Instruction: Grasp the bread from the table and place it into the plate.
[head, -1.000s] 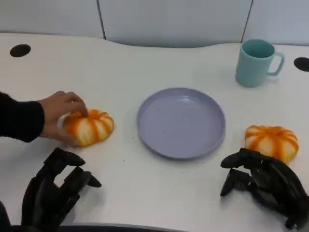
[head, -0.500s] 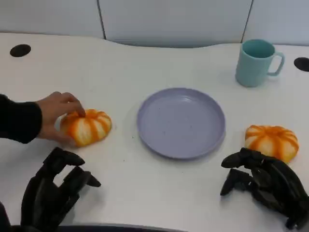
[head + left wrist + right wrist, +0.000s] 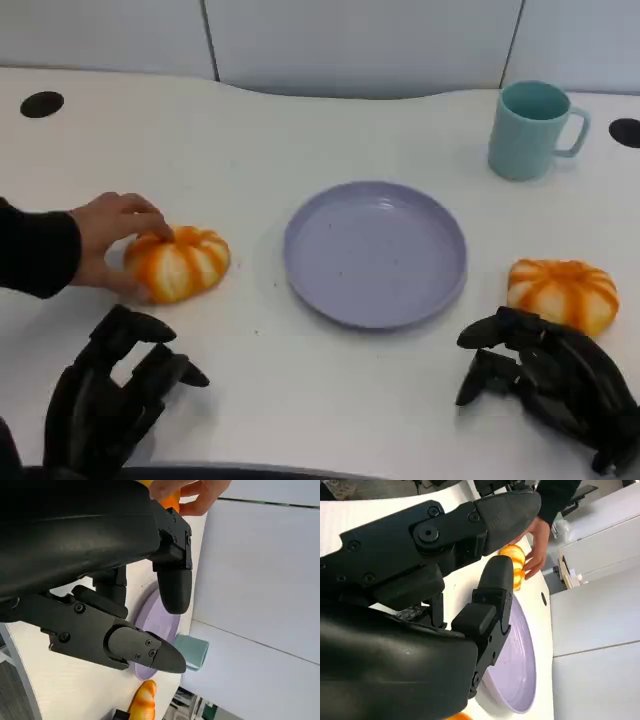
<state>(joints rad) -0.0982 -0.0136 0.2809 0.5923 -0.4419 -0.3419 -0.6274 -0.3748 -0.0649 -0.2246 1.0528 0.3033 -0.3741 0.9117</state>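
task barely begun from my seat. plate [image 3: 375,254] bare. right bread [image 3: 562,292] on desk [image 3: 300,130] just beyond my right hand [image 3: 545,385], left bread [image 3: 178,262] under person's hand [image 3: 112,238]. left hand [image 3: 112,392] released, right too. grasp, placing left.

Left hand [image 3: 110,395] low at near edge, fingers apart, empty; right hand [image 3: 550,385] likewise, holding nothing.
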